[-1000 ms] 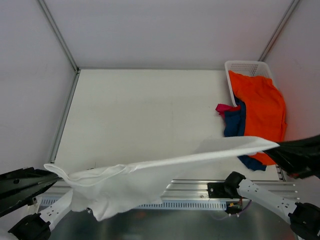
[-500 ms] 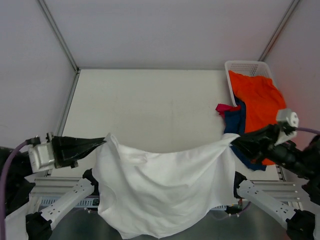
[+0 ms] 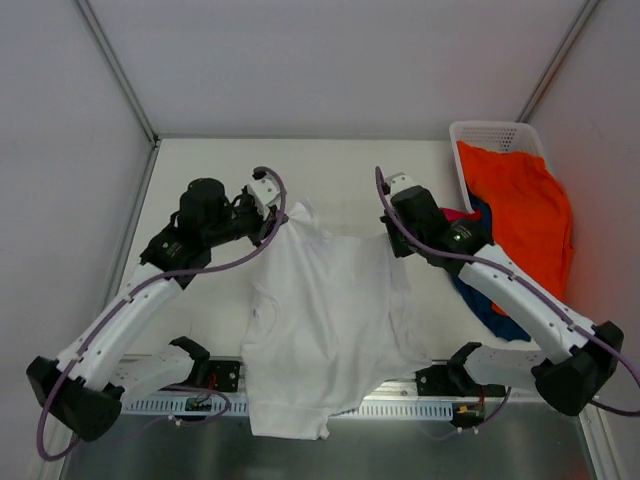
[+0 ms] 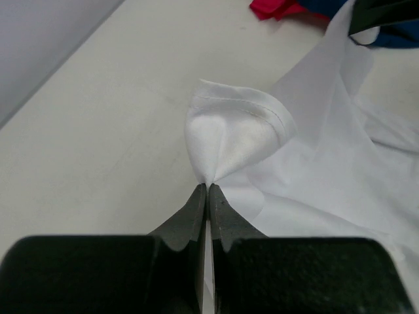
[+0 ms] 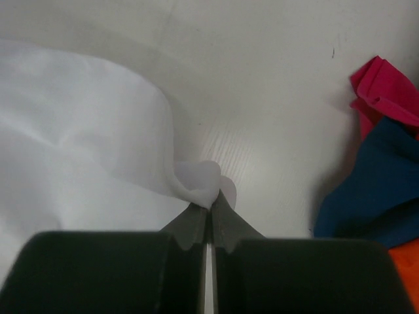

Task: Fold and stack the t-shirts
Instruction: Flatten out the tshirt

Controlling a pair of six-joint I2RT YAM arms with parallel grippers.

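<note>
Left gripper: clamped on a white t-shirt fold.
Right gripper: pinches another fold.
Top view only: hem overhangs table.

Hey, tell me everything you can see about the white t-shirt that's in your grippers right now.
The white t-shirt is plain, thin, soft-looking cloth, wrinkled and hanging slack above the table between the two arms. Its far edge is pinched at two corners: the left gripper is shut on a corner with a stitched hem, the right gripper on a small fold. Its near end drapes over the table's front edge and covers part of the metal rail.
</note>
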